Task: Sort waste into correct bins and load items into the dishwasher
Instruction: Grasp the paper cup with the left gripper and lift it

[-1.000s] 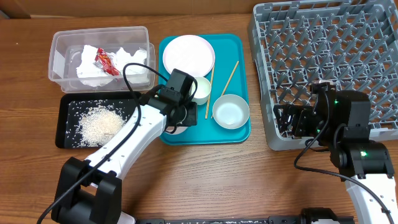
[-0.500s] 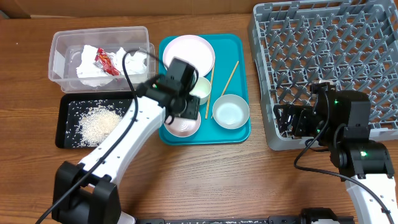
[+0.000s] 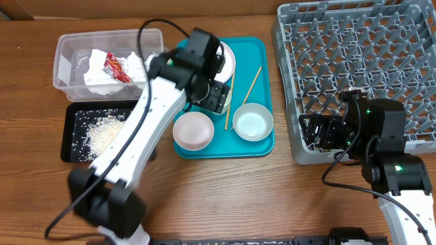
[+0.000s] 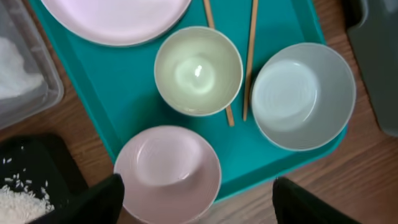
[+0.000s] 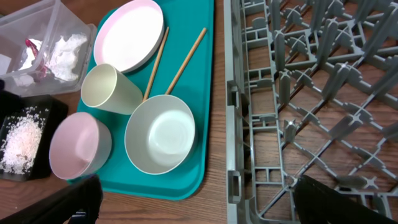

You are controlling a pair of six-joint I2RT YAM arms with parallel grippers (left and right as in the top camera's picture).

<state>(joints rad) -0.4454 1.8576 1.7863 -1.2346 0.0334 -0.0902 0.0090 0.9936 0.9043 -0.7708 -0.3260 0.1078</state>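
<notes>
The pale pink round bowl [image 4: 166, 174] sits upright at the front left corner of the teal plastic serving tray [image 3: 262, 51], with its rim overhanging the tray edge above the wooden table [image 3: 225, 190]. The pale grey-white round bowl [image 4: 302, 95] sits upright at the front right of the same tray. The small cream-white cup [image 4: 198, 70] stands behind and between the two bowls. The two thin wooden chopsticks [image 4: 250, 56] lie between the cup and the grey-white bowl. The pale pink round plate [image 4: 118, 15] lies flat at the rear of the tray.

The left hand [image 4: 198, 186] hovers above the cup and the pink bowl. Its fingers are spread wide and hold nothing.

Left of the tray, the clear plastic rectangular tub [image 3: 68, 47] contains crumpled white paper napkins [image 3: 99, 75] and a small red shiny wrapper [image 3: 114, 67]. In front of the tub, the shallow black rectangular tray [image 3: 71, 146] holds loose white rice grains [image 3: 107, 134].

The large square grey plastic dish rack [image 3: 354, 41] stands right of the teal tray. The right hand [image 5: 199, 186] hangs at the rack's front left edge, fingers spread, empty.
</notes>
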